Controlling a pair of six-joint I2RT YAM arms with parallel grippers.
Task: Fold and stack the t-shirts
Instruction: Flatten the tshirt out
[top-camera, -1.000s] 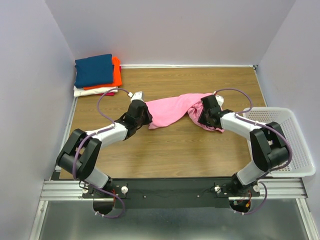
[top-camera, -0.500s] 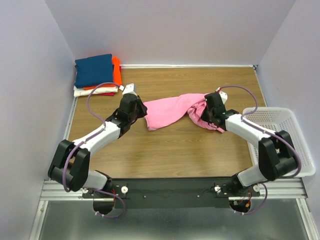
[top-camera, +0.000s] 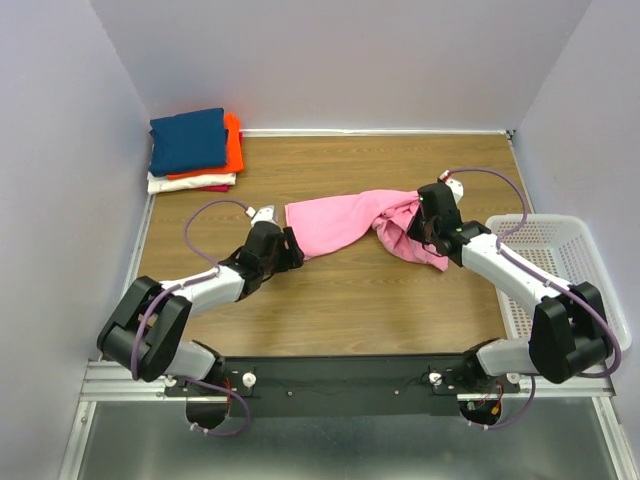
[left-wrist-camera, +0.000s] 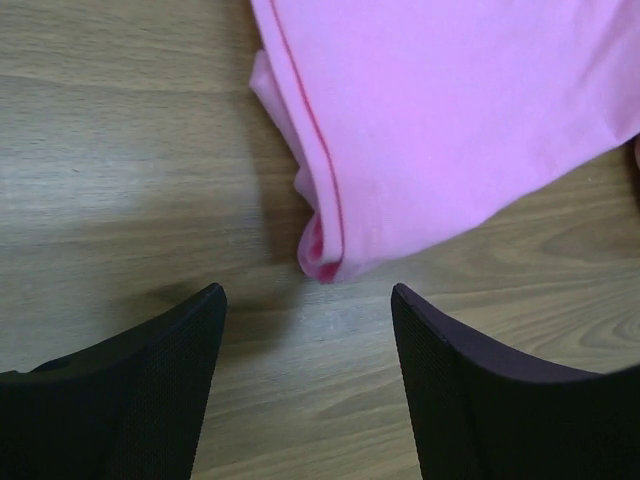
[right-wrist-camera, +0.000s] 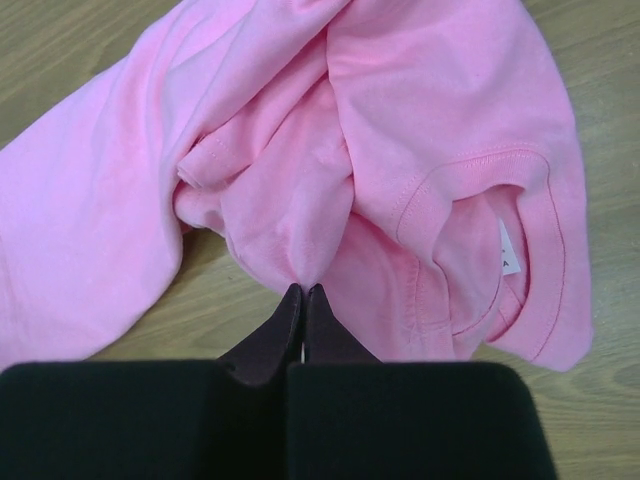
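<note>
The pink t-shirt (top-camera: 345, 222) is laid crumpled across the middle of the table (top-camera: 350, 310), its collar end bunched at the right. A fold there is pinched between the closed fingers of the right gripper (right-wrist-camera: 303, 292). The left gripper (left-wrist-camera: 306, 292) is held wide apart — nothing in it — just short of the shirt's left corner. The folded t-shirts (top-camera: 192, 150) are stacked in the far left corner.

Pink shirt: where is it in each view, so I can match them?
Top view: pink shirt at centre, bunched at its right end.
Left wrist: upper right, a folded corner pointing down.
Right wrist: fills the upper frame, collar at right.
Shared landmark: the wooden table beneath it.
</note>
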